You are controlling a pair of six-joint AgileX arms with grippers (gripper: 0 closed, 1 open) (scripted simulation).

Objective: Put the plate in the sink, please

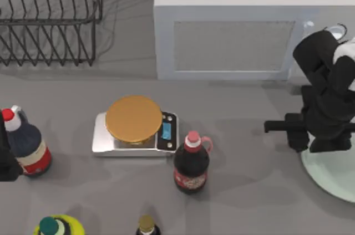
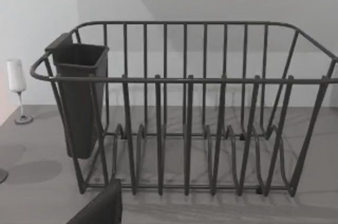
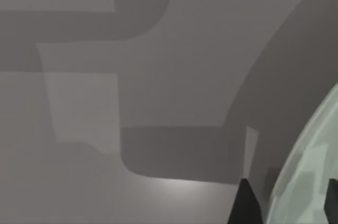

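Mint-green glossy round plate (image 1: 333, 177), top view: at table's right edge, cut off, partly under right gripper (image 1: 324, 147).
Bottle labels, top view: red, writing unreadable.
Left arm (image 1: 6, 154), top view: parked at left edge.
Left wrist view: dark wire dish rack (image 2: 185, 108).
Right wrist view: plate (image 3: 311, 176) rim between dark fingertips (image 3: 244, 205); grip state — cannot tell.

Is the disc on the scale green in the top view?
No. The disc on the scale is orange-brown; the pale green thing is the plate under the right gripper.
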